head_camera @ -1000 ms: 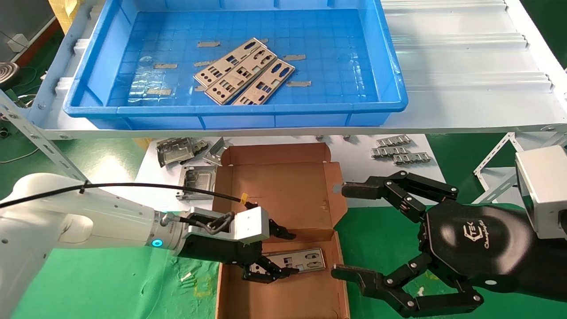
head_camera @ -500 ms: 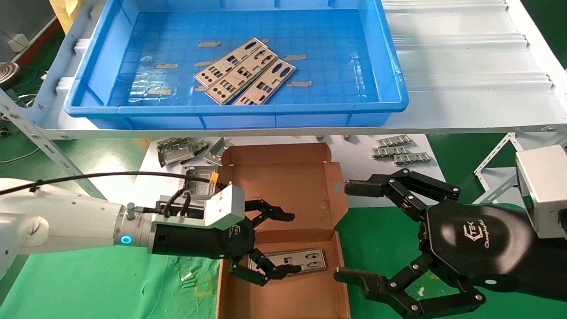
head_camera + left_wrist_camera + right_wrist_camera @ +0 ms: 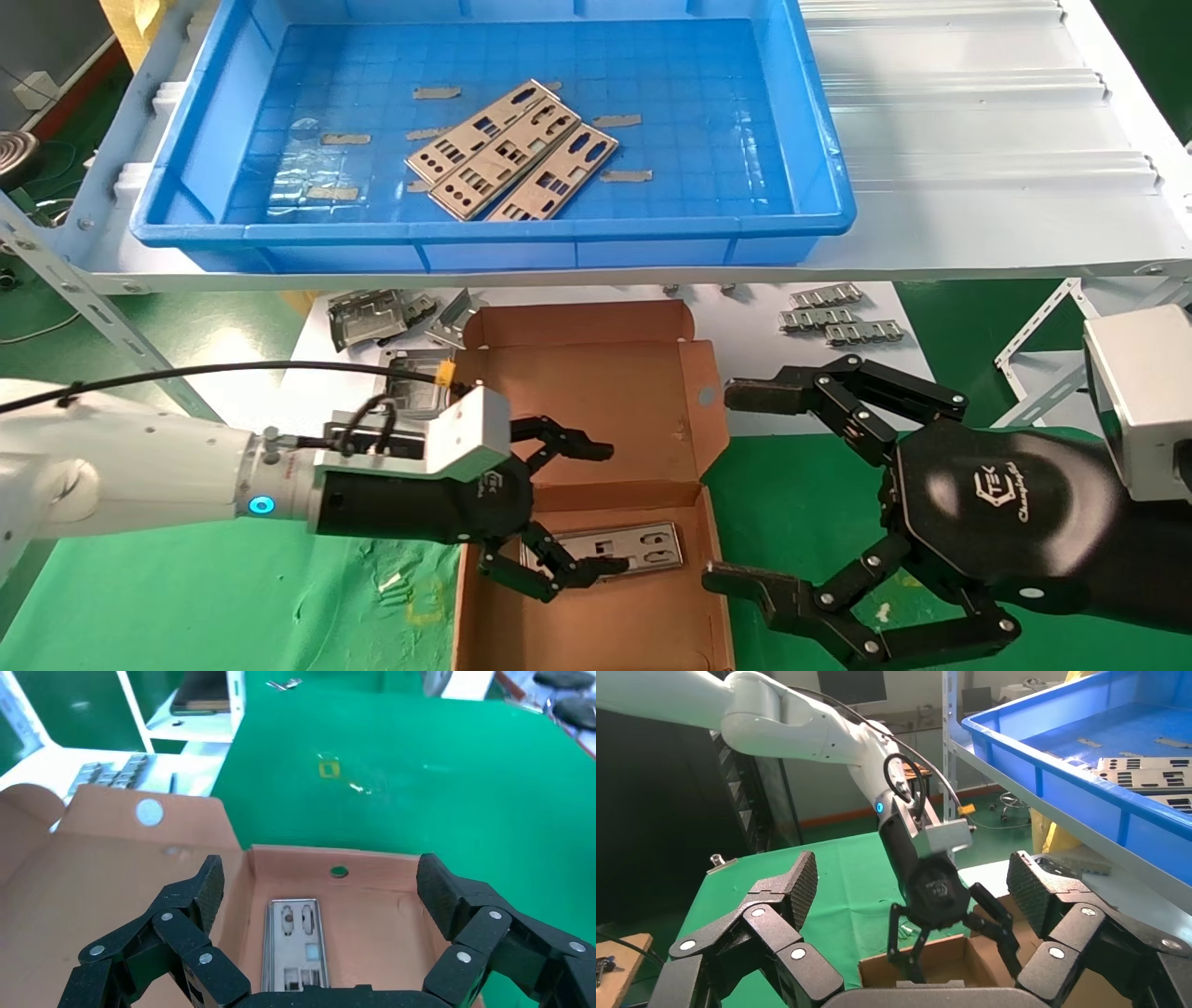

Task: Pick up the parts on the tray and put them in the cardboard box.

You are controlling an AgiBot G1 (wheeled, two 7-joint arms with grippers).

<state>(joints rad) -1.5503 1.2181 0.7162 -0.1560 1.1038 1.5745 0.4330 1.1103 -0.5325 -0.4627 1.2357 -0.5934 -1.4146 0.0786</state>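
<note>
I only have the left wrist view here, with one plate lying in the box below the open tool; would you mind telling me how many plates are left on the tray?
Observer: Three plates remain on the blue tray, lying side by side at an angle near its middle.
Operator: Thank you. Where is the right tool?
Observer: The right tool hangs open beside the cardboard box, on its right, holding nothing.
Operator: Is the left tool touching the delivered plate?
Observer: In the head view the left tool is open at the box's left side, its lower finger overlapping the delivered plate; contact cannot be judged.
</note>
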